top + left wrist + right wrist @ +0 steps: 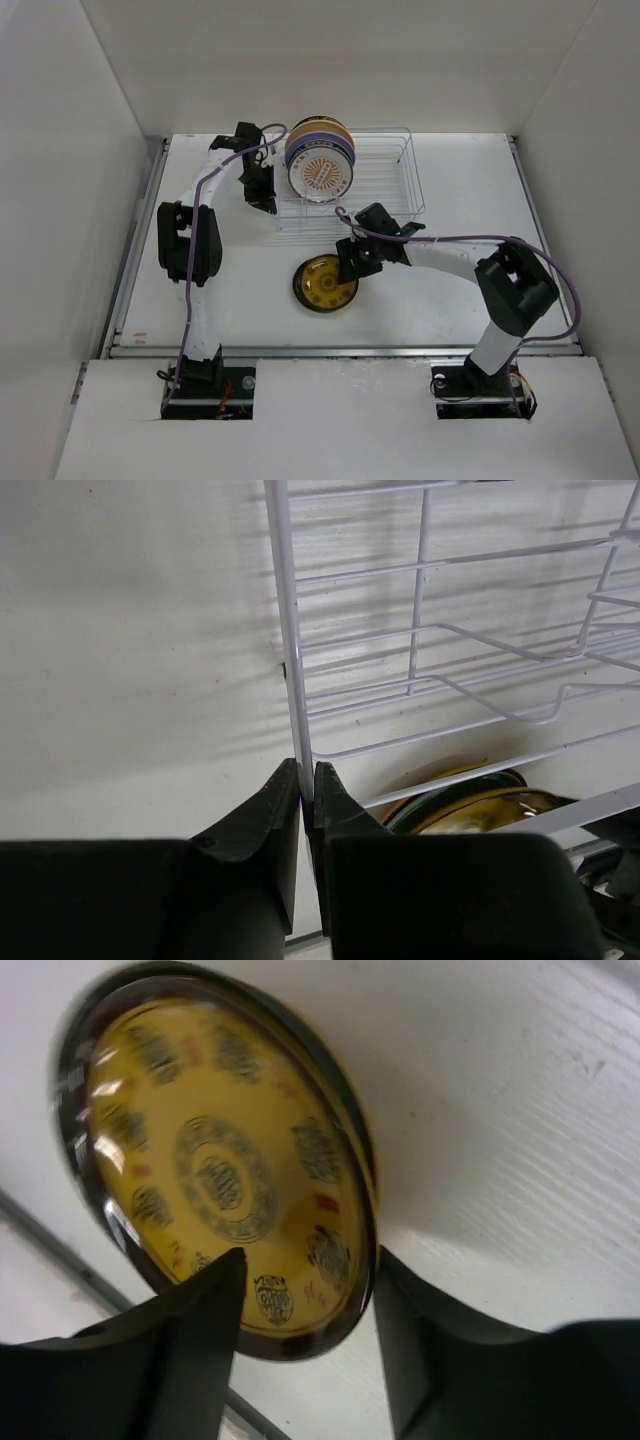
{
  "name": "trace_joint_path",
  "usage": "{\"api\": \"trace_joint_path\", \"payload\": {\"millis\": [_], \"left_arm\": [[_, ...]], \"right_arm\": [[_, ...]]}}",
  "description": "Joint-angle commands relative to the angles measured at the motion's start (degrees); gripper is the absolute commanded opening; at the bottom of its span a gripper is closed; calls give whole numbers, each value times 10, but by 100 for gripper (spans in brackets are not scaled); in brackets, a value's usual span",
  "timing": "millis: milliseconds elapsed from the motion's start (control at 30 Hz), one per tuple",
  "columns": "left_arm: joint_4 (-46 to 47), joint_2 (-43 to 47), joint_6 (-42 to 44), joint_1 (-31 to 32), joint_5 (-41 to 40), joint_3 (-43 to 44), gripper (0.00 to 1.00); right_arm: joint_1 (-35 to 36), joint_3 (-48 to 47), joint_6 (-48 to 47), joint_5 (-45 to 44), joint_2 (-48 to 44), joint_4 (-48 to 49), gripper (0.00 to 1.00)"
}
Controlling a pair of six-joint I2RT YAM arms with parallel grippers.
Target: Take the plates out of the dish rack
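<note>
The dish rack (400, 172) stands at the back centre. Upright at its left end are the white plate with orange sunburst (321, 177) in front and, behind it, teal-rimmed, lavender and pale yellow (318, 123) plates. The small dark-gold patterned plate (322, 284) lies on the table in front of the rack. My right gripper (349, 266) is open, its jaws straddling that plate's (215, 1160) back-right rim. My left gripper (267, 200) is shut on the rack's left rim wire (290, 650), with the wire pinched between the fingertips (305, 780).
White walls enclose the table on the left, back and right. The table's front edge rail (340, 350) runs just behind the arm bases. Through the rack's wires the left wrist view shows the dark-gold plate (470, 805) on the table.
</note>
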State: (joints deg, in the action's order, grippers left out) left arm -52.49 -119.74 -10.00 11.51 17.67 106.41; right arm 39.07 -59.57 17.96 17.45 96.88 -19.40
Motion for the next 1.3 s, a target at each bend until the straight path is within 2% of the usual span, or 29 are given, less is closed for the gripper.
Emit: {"api": "trace_joint_path", "payload": {"millis": [0,133,300,333,467,633,667,733,833,967,1100,1267], "left_arm": [[-28,22,-8,3,25,-10,1],[-44,22,24,3,-7,20,13],[-43,49,70,3,-76,38,27],[-29,59,79,3,-94,38,37],[37,100,132,14,-120,38,52],[98,82,212,51,-114,95,50],[123,75,225,51,-71,100,48],[141,54,258,57,-38,123,44],[152,5,277,68,-26,164,34],[196,-24,303,80,-31,187,29],[215,-37,310,85,-43,187,23],[225,-58,299,85,-52,193,24]], "right_arm": [[12,-35,-6,-39,17,-19,61],[17,-53,-12,-82,17,-55,66],[17,-84,-23,-126,-43,-84,70],[17,-92,-23,-126,-55,-84,70],[17,-126,-41,-131,-98,-70,70],[-1,-174,-47,-131,-87,-41,70],[-7,-186,-39,-138,-79,-33,70],[-32,-232,-27,-145,-45,-15,70],[-64,-305,-27,-145,-1,-4,68],[-104,-360,-16,-128,53,-15,67],[-126,-337,-9,-123,46,-10,67],[-155,-287,3,-152,13,-4,67]]}}
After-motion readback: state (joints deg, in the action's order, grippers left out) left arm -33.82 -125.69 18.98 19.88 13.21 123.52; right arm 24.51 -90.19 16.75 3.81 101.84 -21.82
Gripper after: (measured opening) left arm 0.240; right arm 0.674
